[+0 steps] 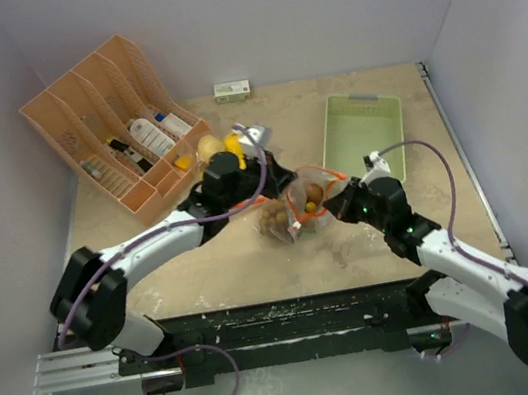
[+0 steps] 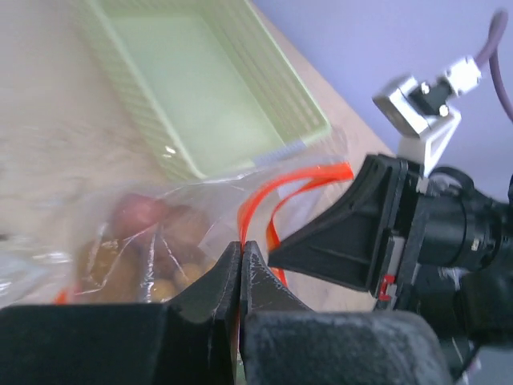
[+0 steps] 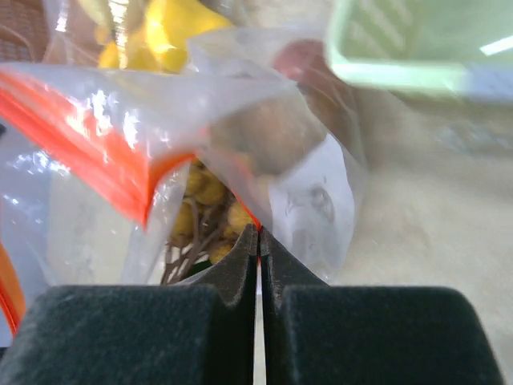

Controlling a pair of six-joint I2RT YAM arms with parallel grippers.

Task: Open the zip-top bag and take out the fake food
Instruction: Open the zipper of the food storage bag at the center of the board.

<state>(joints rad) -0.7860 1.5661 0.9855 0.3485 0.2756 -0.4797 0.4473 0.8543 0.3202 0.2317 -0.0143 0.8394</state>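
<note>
bag (image 1: 298, 204) sits just left of the tray (image 1: 340, 139), food (image 1: 276, 222) inside, zip (image 2: 313, 174) looks part open. left gripper (image 2: 240, 261) is pinched tight on one lip, right gripper (image 3: 258, 241) on the opposite one. Pull the lips straight apart, slow and low, with both pinches on the zip strip, not the thin film.

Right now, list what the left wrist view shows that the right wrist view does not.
Left wrist only: the left gripper shut on the orange strip of the zip-top bag, and the right gripper facing it, pinching the same mouth. Right wrist only: yellow fake food seen through the plastic. Both: the clear bag, brown lumps inside, and the green tray.
</note>
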